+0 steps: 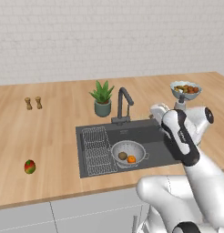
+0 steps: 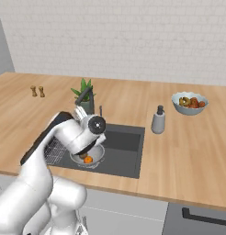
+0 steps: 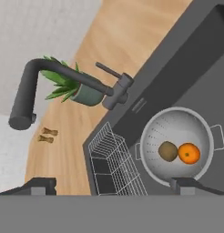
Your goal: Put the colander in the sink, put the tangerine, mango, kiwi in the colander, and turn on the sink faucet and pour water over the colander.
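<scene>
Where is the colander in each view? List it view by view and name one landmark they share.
Left base view: the colander sits in the sink, lower centre, right of the wire rack.
Right base view: the colander is left of centre, partly behind the arm's wrist.
Hand view: the colander is lower right, holding two fruits.
Shared landmark: the faucet.
</scene>
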You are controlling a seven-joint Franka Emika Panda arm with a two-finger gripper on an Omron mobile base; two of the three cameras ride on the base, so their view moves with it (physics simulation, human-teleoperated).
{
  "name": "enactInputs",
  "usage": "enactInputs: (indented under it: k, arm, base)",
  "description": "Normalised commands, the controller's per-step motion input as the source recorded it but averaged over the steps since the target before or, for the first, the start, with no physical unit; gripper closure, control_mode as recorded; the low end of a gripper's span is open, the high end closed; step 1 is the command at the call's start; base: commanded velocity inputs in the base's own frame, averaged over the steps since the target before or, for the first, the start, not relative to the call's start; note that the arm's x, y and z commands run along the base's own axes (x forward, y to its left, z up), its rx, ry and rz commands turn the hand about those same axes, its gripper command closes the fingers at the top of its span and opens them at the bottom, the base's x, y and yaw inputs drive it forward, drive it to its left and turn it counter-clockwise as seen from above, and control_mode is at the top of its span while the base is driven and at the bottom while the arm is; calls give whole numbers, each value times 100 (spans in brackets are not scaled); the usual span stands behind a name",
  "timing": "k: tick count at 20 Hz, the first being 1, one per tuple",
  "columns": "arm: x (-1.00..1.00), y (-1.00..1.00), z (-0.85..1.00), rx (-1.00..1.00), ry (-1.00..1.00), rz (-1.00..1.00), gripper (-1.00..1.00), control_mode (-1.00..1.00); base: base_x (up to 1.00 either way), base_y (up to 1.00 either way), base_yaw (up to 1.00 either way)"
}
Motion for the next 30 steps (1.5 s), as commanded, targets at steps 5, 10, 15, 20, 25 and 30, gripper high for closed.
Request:
enactInputs:
  k: [5, 10, 15, 20, 25, 30]
  arm:
    - [-89, 36, 100, -10, -11, 8, -100, -100]
    - [-58, 91, 100, -18, -2, 14, -100, -100]
    - [-7, 100, 85, -20, 9, 21, -100, -100]
    - [0, 100, 20, -23, 26, 23, -100, -100]
    - [1, 100, -7, -24, 25, 20, -100, -100]
    - [0, 98, -33, -17, 16, 13, -100, -100]
  base:
    - [0, 0, 0]
    - [0, 0, 0]
    - [0, 0, 0]
    - [0, 0, 0]
    - [0, 0, 0]
    - [0, 0, 0]
